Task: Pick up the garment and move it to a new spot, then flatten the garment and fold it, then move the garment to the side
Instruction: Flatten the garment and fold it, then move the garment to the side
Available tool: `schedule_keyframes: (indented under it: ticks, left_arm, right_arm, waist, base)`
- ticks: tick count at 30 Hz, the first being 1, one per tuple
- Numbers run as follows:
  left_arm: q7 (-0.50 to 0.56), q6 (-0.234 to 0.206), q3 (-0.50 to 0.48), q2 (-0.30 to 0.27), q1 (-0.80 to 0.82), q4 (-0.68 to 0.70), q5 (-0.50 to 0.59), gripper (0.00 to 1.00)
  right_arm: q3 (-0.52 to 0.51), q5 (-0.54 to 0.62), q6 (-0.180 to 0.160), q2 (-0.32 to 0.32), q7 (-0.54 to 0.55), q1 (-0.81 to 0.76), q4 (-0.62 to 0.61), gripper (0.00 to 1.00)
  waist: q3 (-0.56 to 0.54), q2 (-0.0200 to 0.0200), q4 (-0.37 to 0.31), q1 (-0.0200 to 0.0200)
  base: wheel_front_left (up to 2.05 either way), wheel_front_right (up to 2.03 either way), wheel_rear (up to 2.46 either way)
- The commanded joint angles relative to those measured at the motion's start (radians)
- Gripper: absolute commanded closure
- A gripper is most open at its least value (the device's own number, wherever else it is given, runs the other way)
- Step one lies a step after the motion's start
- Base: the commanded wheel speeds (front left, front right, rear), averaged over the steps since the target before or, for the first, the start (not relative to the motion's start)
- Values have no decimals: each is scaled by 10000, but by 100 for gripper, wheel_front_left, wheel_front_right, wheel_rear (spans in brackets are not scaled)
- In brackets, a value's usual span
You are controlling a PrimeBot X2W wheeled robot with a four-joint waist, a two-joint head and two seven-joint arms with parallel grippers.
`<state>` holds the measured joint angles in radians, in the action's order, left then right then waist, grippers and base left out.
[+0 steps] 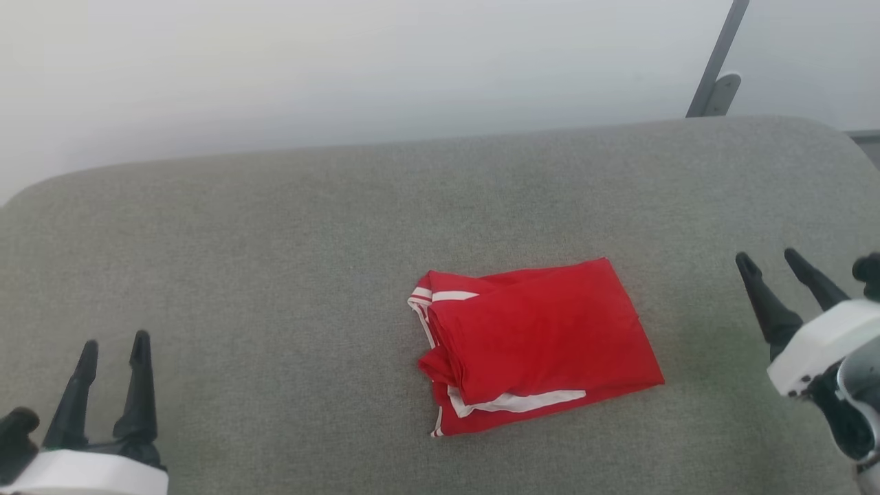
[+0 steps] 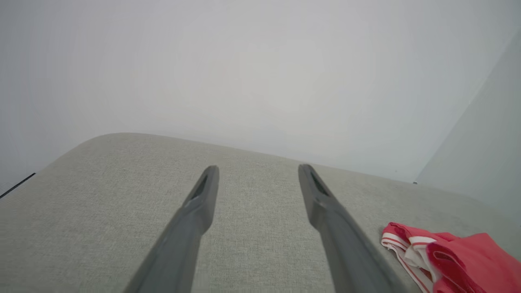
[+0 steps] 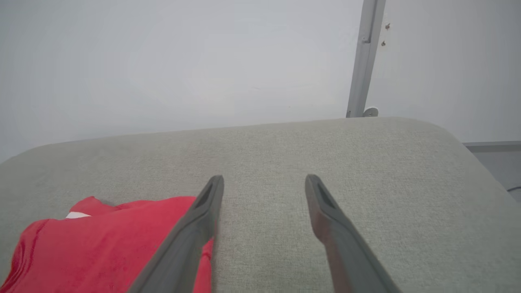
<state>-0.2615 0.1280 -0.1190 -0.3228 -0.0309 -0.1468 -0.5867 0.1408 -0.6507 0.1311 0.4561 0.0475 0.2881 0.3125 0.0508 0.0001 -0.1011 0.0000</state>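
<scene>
The garment (image 1: 540,342) lies folded into a red rectangle with white and striped trim at its left and lower edges, on the grey cushion right of centre. My left gripper (image 1: 114,347) is open at the lower left, far from it. At the right edge my right gripper (image 1: 768,258) also stands open, a little way off the garment's right side. In the left wrist view the open left gripper (image 2: 258,171) points over bare fabric, the garment (image 2: 468,260) at lower right. In the right wrist view the open right gripper (image 3: 264,180) has the garment (image 3: 101,244) at lower left.
The grey fabric surface (image 1: 275,275) has rounded far corners and ends against a pale wall. A grey metal post (image 1: 718,62) with a bracket stands behind the far right corner. Bare fabric lies to the left of the garment and behind it.
</scene>
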Motion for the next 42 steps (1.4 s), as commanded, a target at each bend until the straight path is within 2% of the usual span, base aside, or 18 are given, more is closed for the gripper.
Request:
schedule_keyframes:
  ticks: [1,13,28,35,42]
  left_arm:
    - [-45,23,-83,-10,-162,-26,-44,0]
    - [-44,23,-469,18,-637,-73,-129,0]
    - [-44,23,-634,96,-776,11,-36,0]
    - [-44,23,-670,134,-813,49,-7,0]
    - [-45,24,-529,127,-789,71,-2,0]
  right_arm:
    - [77,14,-7,31,-231,-155,129,0]
    - [398,-55,-7,101,-1122,-421,720,0]
    - [330,596,-7,141,-1926,-507,908,0]
    - [291,641,-7,82,-1826,-561,968,0]
    - [736,425,-7,15,-1067,-549,816,0]
  waist:
    - [-96,-1,19,0]
    - [-417,-1,224,0]
    - [-457,-1,389,0]
    - [-459,-1,452,0]
    - [-410,-1,801,0]
  base:
    - [0,0,0]
    - [0,0,0]
    - [0,0,0]
    - [0,0,0]
    - [0,0,0]
